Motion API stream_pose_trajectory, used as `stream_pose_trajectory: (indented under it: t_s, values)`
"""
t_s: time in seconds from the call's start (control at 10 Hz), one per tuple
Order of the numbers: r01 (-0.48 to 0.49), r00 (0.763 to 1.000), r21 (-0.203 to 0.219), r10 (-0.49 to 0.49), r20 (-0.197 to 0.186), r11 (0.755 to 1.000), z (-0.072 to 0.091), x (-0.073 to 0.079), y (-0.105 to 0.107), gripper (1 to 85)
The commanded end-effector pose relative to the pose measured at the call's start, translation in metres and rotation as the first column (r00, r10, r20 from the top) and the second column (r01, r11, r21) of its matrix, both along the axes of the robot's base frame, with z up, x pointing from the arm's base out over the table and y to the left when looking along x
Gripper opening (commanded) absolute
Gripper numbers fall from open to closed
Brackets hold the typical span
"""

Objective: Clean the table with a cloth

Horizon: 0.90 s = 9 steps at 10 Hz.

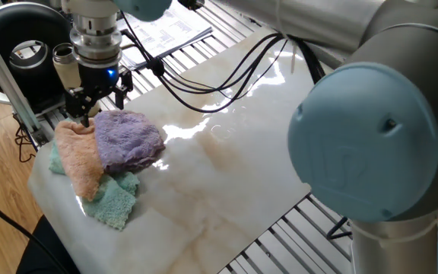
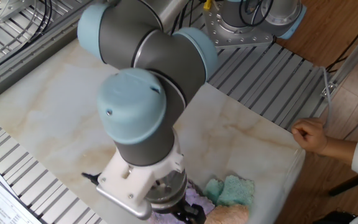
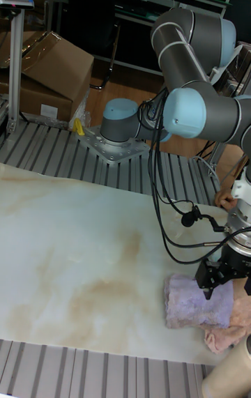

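Note:
The lavender cloth (image 1: 128, 138) lies bunched near the left end of the marble table (image 1: 234, 152). It also shows in the tall fixed view (image 3: 194, 300), and as a sliver (image 2: 195, 198) under the arm in the other fixed view. My gripper (image 1: 97, 106) hovers just above the cloth's far left edge, where it meets the peach cloth (image 1: 78, 156). Its fingers are spread open and hold nothing. The tall fixed view shows the gripper (image 3: 222, 284) over the cloth's right end. The arm's wrist hides most of the gripper in the other fixed view.
A teal cloth (image 1: 116, 201) lies under the peach one at the table's corner. A beige bottle (image 1: 67, 70) and a black round device (image 1: 29, 38) stand just past the edge behind the gripper. A person's hand (image 2: 309, 135) rests at the table's side. Cables (image 1: 204, 84) hang over the slab.

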<state>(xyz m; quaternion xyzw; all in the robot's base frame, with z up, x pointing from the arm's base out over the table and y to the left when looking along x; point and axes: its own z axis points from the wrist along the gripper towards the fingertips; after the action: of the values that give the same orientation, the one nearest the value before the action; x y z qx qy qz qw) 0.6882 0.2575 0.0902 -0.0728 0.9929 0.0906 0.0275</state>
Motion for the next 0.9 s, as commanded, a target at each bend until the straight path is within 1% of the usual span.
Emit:
stream_pose_trajectory:
  t_s: [0.0, 0.1, 0.2, 0.4, 0.6, 0.8]
  values:
    - [-0.017, 1.000, -0.033, 0.018, 0.016, 0.999, -0.003, 0.008, -0.005, 83.0]
    - [-0.009, 1.000, -0.042, 0.010, 0.026, 0.999, -0.006, 0.012, -0.007, 80.7]
    - [-0.004, 0.999, -0.044, 0.006, 0.036, 0.999, -0.011, 0.018, -0.008, 80.7]
    - [0.003, 0.999, -0.052, -0.001, 0.045, 0.999, -0.022, 0.025, -0.009, 80.7]
    - [0.018, 0.999, -0.062, -0.015, 0.051, 0.998, -0.029, 0.027, -0.008, 80.7]
    - [0.031, 0.998, -0.067, -0.027, 0.052, 0.997, -0.037, 0.026, -0.010, 79.3]
